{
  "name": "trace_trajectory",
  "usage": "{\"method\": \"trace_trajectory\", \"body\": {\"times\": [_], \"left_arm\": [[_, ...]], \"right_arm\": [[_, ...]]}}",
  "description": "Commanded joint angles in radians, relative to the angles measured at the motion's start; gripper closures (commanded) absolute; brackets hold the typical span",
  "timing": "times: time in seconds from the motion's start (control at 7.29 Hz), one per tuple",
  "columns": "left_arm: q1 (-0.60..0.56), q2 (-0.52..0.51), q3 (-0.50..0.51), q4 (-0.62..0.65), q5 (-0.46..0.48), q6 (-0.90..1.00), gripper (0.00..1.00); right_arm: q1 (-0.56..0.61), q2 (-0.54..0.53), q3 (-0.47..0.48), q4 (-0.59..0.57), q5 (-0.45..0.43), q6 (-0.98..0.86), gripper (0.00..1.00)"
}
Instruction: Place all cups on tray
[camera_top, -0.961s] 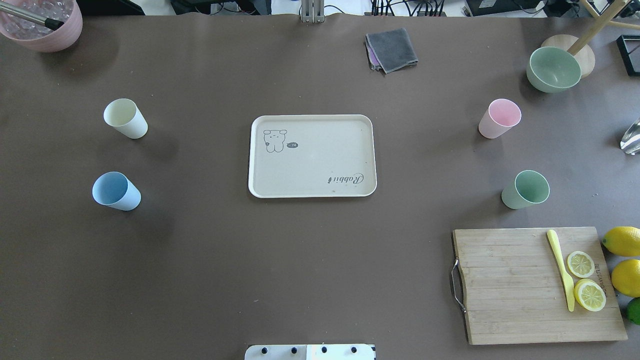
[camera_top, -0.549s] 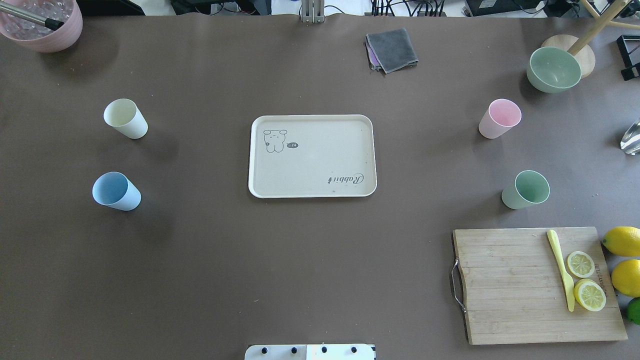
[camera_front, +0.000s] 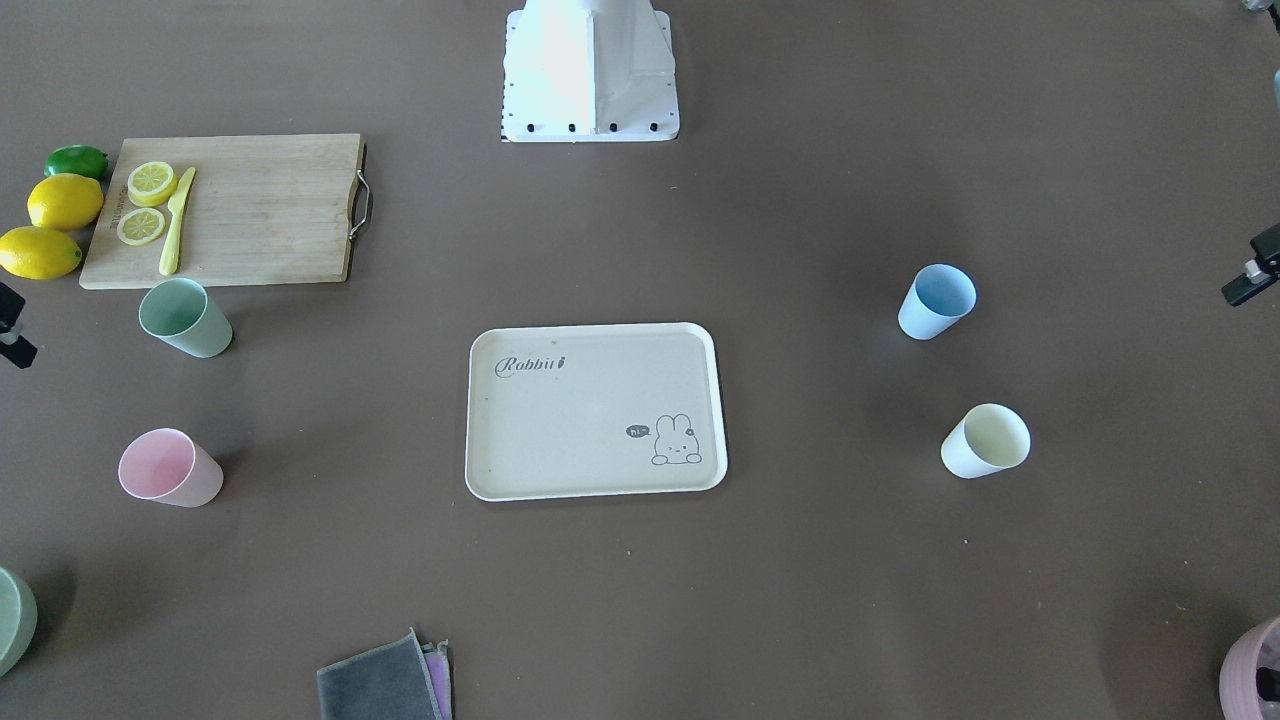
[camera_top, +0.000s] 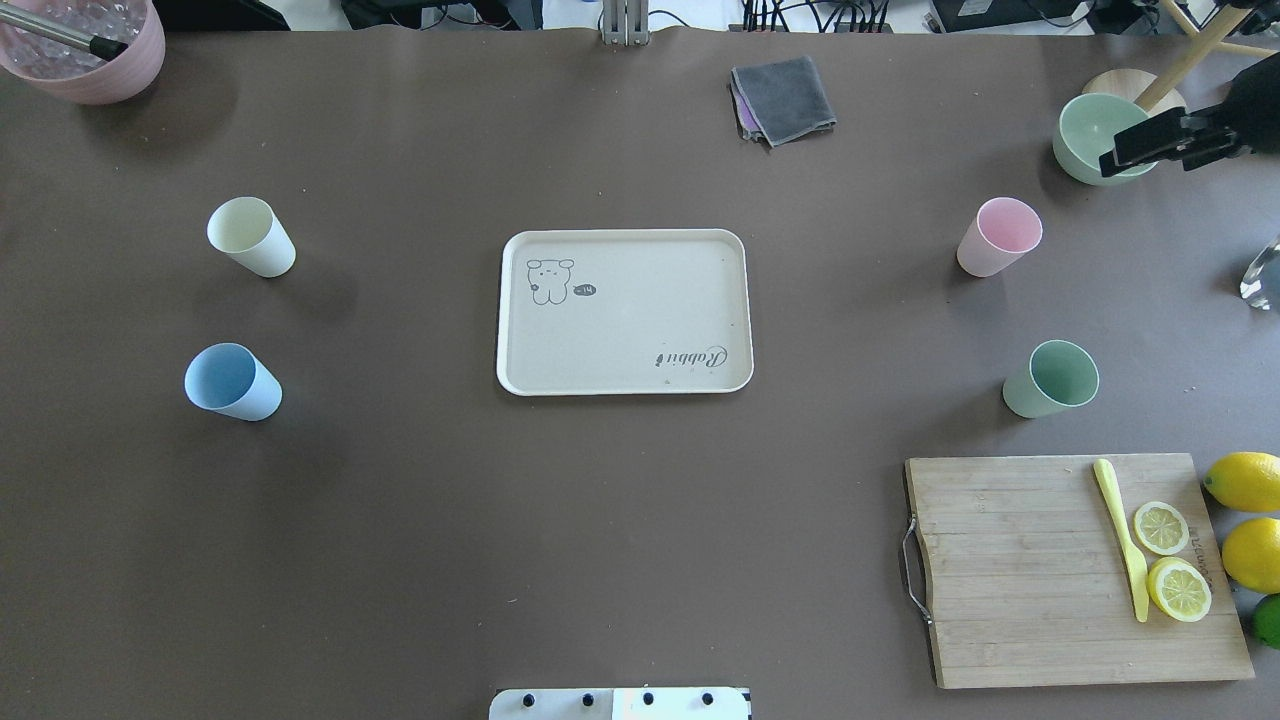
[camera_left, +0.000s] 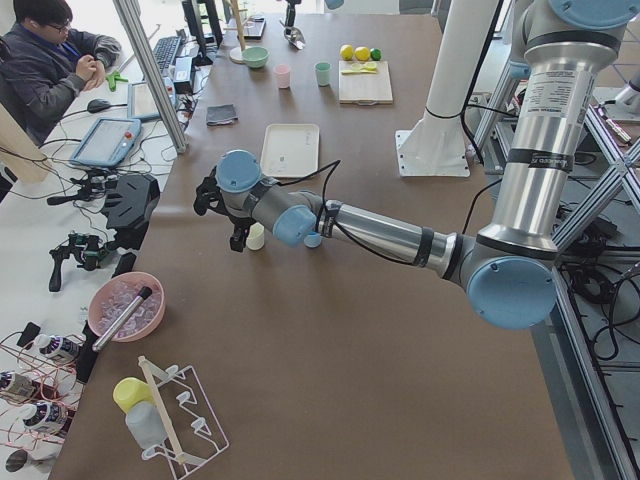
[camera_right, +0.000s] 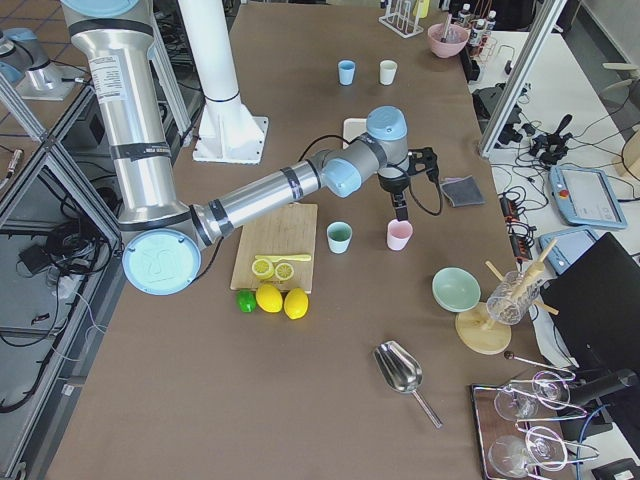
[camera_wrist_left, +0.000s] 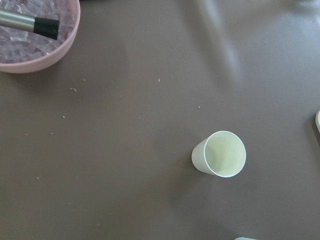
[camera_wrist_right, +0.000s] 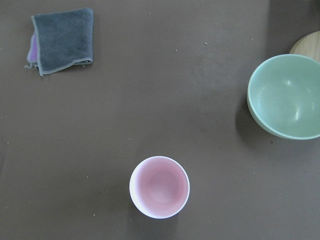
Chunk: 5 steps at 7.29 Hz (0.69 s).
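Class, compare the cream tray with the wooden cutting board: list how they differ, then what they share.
The tray is cream with a raised rim and a printed bunny; the cutting board is plain wood with a metal handle. The tray is empty; the cutting board holds a yellow knife and two lemon slices. The tray lies mid-table, the cutting board on the robot's right side. Both are flat rectangles.

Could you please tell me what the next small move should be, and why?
Probably lower the right end effector toward the pink cup: its wrist view looks straight down on that upright cup, and the tray holds no cups yet.
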Motion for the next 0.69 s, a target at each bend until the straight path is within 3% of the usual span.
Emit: {"method": "trace_trajectory", "body": {"times": [0.0, 0.27, 0.55], "left_arm": [[0.088, -0.070, 0.114, -0.118, 0.070, -0.142, 0.03], [0.196, -0.113, 0.244, -0.255, 0.186, -0.169, 0.03], [0.247, -0.123, 0.254, -0.256, 0.246, -0.172, 0.03]], "right_arm": [[-0.056, -0.002, 0.005, 0.004, -0.052, 0.029, 0.00], [-0.068, -0.002, 0.008, 0.007, -0.052, 0.031, 0.00], [-0.068, -0.002, 0.006, 0.006, -0.052, 0.029, 0.00]]}}
